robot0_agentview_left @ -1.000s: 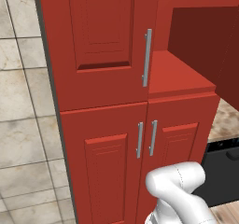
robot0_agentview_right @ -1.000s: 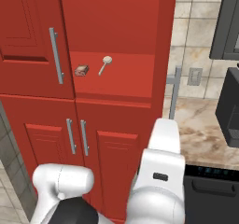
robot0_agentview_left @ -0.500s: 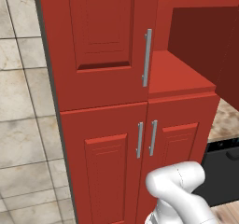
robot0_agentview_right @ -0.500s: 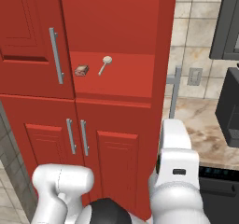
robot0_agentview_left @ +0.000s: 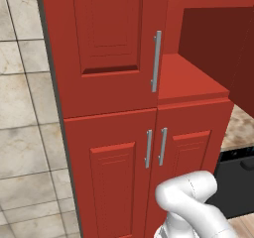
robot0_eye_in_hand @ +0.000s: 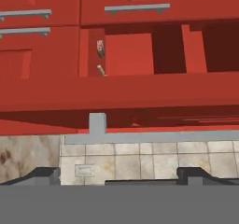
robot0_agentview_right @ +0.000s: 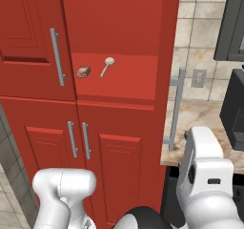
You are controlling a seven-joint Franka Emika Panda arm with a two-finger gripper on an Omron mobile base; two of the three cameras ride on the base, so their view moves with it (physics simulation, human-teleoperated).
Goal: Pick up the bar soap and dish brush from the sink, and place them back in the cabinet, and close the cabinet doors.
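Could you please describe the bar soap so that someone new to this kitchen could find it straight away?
Start at the tall red cabinet, whose right door stands open. On the red shelf at handle height lies the bar soap, a small flat orange-brown block. Just to its right lies the dish brush, pale with a round head and thin handle; the soap is the blocky one.
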